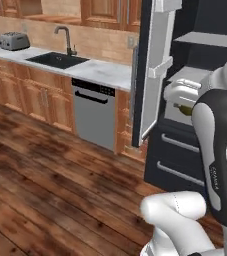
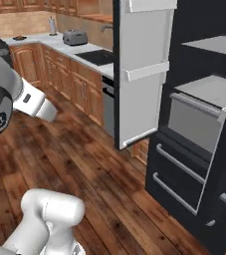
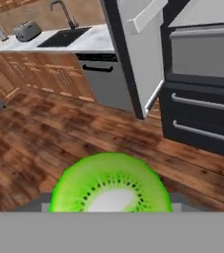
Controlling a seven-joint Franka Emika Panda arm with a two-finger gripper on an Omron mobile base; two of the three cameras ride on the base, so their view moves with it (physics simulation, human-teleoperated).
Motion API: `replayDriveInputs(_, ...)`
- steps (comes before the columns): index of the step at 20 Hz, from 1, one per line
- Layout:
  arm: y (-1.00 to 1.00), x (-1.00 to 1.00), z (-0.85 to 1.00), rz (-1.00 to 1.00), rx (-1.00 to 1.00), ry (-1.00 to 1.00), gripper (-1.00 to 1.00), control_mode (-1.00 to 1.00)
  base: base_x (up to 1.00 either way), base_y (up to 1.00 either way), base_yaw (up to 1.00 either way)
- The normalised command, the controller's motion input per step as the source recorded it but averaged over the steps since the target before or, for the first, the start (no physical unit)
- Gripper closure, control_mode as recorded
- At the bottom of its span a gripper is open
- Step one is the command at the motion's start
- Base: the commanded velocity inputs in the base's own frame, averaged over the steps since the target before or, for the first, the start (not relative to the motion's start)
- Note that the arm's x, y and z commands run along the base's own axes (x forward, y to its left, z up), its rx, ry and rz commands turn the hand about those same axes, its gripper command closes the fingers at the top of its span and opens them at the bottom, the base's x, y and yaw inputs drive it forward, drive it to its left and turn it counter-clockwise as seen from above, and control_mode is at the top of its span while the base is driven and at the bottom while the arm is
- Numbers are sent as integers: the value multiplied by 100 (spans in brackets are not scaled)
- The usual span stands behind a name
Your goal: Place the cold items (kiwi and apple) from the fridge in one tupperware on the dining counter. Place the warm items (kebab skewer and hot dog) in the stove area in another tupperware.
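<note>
At the open fridge, base parked on dark plank floor [image 1: 45, 165]. Step in hand, as I judge it: cold item no. 1, the kiwi, is picked and due for carry to the dining counter.

Halved bright-green kiwi w/ pale core and black seeds [image 3: 111, 187] sits right at the bottom of hand view, cut face toward the lens, where the finger tips would rise. Tips themselves are hidden behind the fruit, so the claw [image 3: 111, 203] can't be read directly. Judged closed partway round the kiwi and holding it, since the fruit hangs w/ nothing under it but floor well below. In left base view a dark olive bit shows under the white hand [image 1: 185, 95], prob. the same fruit; too small to be sure.

Containers:
- Tall black fridge w/ grey-white door liner [image 2: 144, 69]: door swung wide. Shelves [image 2: 209, 87] look bare from right base view. Closed grey crisper drawer [image 2: 194, 122] beneath, contents hidden. Apple not spotted; may be behind the arm or in the drawer, can't tell.
- Dark inset sink w/ curved tap [image 1: 57, 60] in white counter: nothing visible in it.
- Silver toaster [image 1: 13, 41] well left of sink. Steel dishwasher front [image 1: 92, 115] shut.

Next move calls for: back hand clear of door edge, drive base toward the dining counter, keep grip steady since a half fruit is rounded and could roll in the jaws. Then release into one tupperware and return for the apple.
</note>
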Motion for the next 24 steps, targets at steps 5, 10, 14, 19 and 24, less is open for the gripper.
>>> replayDriveInputs(5, 0, 0, 0, 0, 0, 0, 100, 100, -75, -24, 74)
replayDriveInputs(10, 0, 0, 0, 0, 0, 0, 100, 100, -88, -37, 74)
replayDriveInputs(14, 0, 0, 0, 0, 0, 0, 100, 100, -100, -31, 62)
replayDriveInputs(19, 0, 0, 0, 0, 0, 0, 100, 100, -100, -16, 44)
replayDriveInputs(24, 0, 0, 0, 0, 0, 0, 100, 100, -100, -5, 35)
